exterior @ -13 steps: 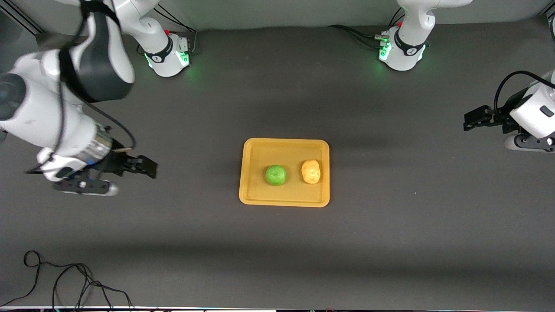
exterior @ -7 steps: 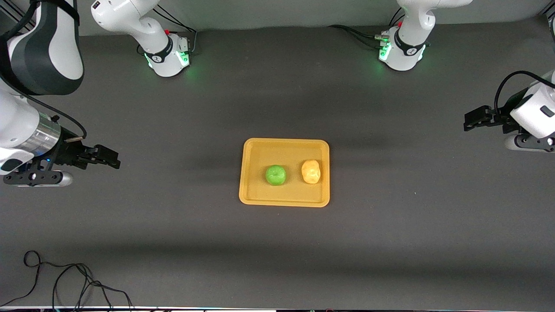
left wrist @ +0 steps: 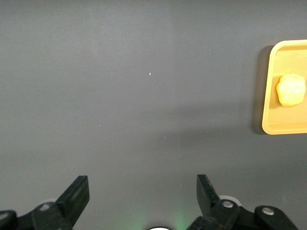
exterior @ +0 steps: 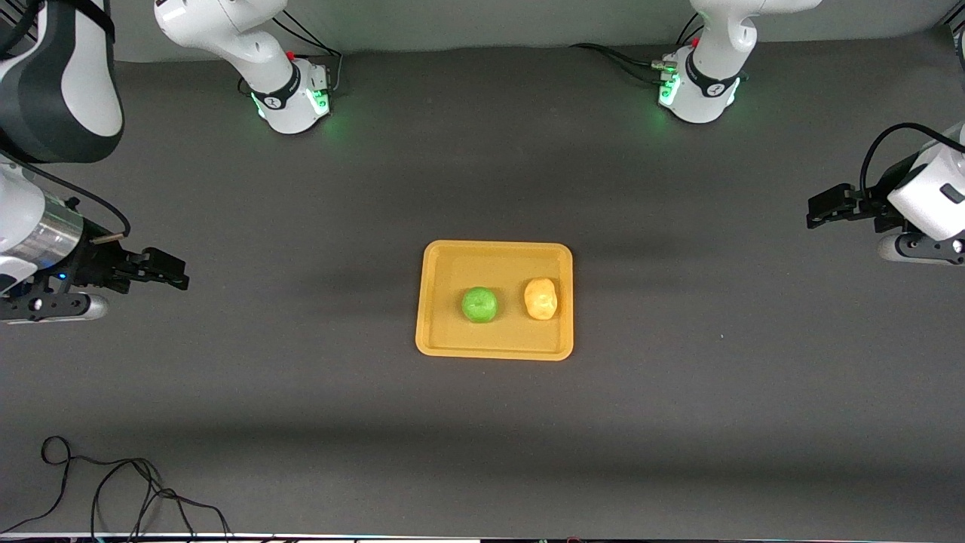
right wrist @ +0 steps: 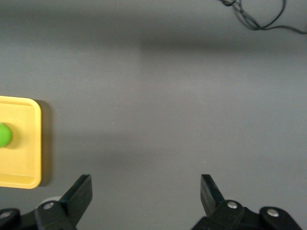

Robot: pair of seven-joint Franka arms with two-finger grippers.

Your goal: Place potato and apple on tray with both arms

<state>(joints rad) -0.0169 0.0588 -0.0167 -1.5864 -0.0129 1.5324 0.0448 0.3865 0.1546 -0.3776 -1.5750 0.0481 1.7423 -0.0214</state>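
Note:
The yellow-orange tray (exterior: 452,260) lies in the middle of the table. The green apple (exterior: 479,305) and the yellow-tan potato (exterior: 540,298) sit on it side by side, the potato toward the left arm's end. My right gripper (exterior: 177,273) is open and empty over bare table at the right arm's end, well clear of the tray. My left gripper (exterior: 816,210) is open and empty over bare table at the left arm's end. The left wrist view shows the potato (left wrist: 290,89) on the tray's edge (left wrist: 266,96). The right wrist view shows the tray (right wrist: 29,143) and part of the apple (right wrist: 4,134).
A black cable (exterior: 113,490) lies coiled on the table at the corner nearest the front camera, at the right arm's end; it also shows in the right wrist view (right wrist: 259,14). The two arm bases (exterior: 290,94) (exterior: 697,90) glow green at the table's back edge.
My right gripper has drawn away from the tray toward the right arm's end of the table, slowing in the last half second. The left arm, tray, apple and potato have not moved.

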